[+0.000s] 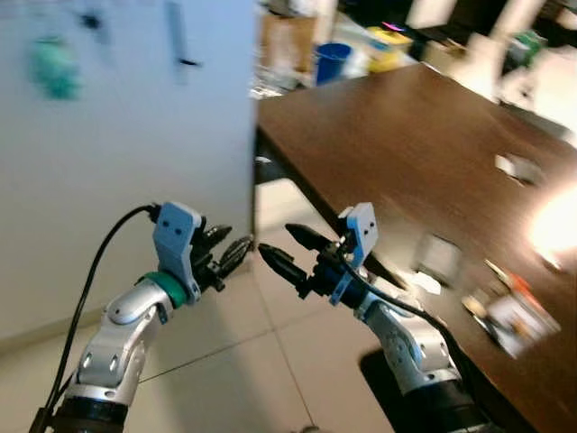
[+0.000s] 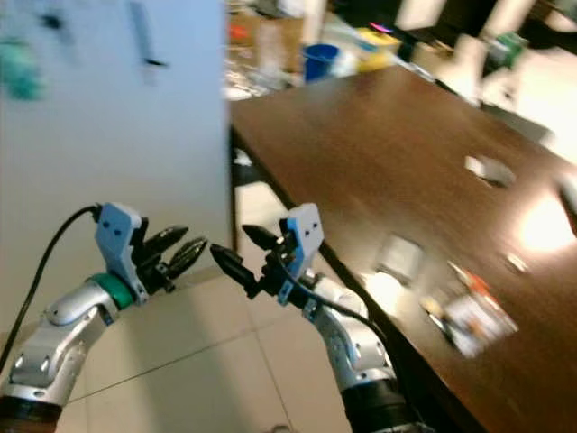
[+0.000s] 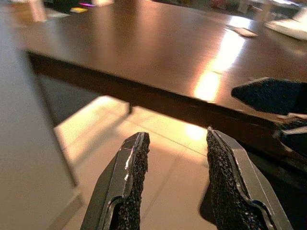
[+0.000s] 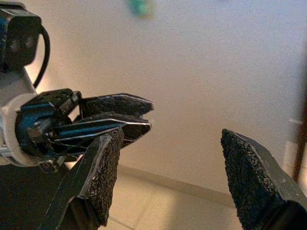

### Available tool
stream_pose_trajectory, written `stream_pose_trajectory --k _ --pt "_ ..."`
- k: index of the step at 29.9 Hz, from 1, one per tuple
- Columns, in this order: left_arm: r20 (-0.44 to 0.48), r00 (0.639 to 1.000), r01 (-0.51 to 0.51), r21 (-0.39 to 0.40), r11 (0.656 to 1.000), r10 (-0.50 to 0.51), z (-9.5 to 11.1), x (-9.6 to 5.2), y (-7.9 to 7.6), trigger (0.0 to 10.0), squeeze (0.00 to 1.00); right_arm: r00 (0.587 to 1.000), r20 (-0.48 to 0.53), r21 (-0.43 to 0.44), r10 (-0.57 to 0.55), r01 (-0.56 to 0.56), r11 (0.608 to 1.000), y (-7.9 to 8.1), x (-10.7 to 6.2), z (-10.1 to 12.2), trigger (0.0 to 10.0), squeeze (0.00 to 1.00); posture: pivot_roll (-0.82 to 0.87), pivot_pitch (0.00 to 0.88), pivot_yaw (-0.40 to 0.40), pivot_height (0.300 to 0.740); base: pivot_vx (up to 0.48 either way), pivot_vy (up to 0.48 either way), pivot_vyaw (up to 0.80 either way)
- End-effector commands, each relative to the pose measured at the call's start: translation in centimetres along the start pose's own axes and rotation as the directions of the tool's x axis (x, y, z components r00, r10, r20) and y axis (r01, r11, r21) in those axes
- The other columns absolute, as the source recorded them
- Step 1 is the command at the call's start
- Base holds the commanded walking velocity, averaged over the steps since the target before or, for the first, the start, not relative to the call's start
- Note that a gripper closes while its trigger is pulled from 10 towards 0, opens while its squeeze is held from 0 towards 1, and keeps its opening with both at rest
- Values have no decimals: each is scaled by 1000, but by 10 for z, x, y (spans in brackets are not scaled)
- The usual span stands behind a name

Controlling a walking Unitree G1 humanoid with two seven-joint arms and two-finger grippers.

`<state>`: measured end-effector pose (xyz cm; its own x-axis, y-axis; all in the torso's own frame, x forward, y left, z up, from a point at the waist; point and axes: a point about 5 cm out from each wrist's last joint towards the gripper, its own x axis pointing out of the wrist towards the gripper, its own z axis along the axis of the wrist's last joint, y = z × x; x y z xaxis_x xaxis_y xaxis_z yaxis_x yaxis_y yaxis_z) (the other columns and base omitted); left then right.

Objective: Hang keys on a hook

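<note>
A blurred small bundle with an orange tag [image 1: 505,307], possibly the keys, lies on the dark brown table [image 1: 406,153] near its front edge. On the white wall [image 1: 117,180] at the left are dark hooks [image 1: 185,61] and a teal object [image 1: 54,68] hanging. Both grippers hover over the tiled floor between wall and table, tips pointing at each other. My left gripper [image 1: 227,245] is open and empty. So is my right gripper [image 1: 288,250], its fingers spread wider. The right wrist view shows the left gripper's fingers [image 4: 120,115] against the wall.
Small blurred items [image 1: 518,167] and a pale card [image 1: 439,257] lie on the table. A blue cup [image 1: 332,61] and yellow things [image 1: 389,45] stand beyond its far end. The table edge [image 1: 297,180] runs close by the wall's corner. Beige floor tiles [image 1: 270,361] lie below the arms.
</note>
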<state>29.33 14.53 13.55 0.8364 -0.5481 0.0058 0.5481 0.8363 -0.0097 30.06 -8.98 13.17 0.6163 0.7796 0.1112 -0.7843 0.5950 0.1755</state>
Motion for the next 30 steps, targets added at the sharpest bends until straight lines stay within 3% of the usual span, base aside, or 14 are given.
stream_pose_trajectory --k 1,14,30 --pt "-34 999 8 4 1000 -8 -6 -2 0 10000 0 1000 -4 39 -18 18 999 -1 -2 -3 10000 0 38 0 60 740 0 0 -800" --pt "-31 999 -11 -35 999 10 -5 1 0 10000 0 1000 -2 50 -14 14 999 -1 0 -2 10000 0 38 0 55 740 0 0 -800" --pt "-46 999 -1 -2 1000 1 -6 3 1 10000 0 1000 -19 37 -6 6 999 -3 2 -1 10000 0 6 0 29 740 0 0 -800"
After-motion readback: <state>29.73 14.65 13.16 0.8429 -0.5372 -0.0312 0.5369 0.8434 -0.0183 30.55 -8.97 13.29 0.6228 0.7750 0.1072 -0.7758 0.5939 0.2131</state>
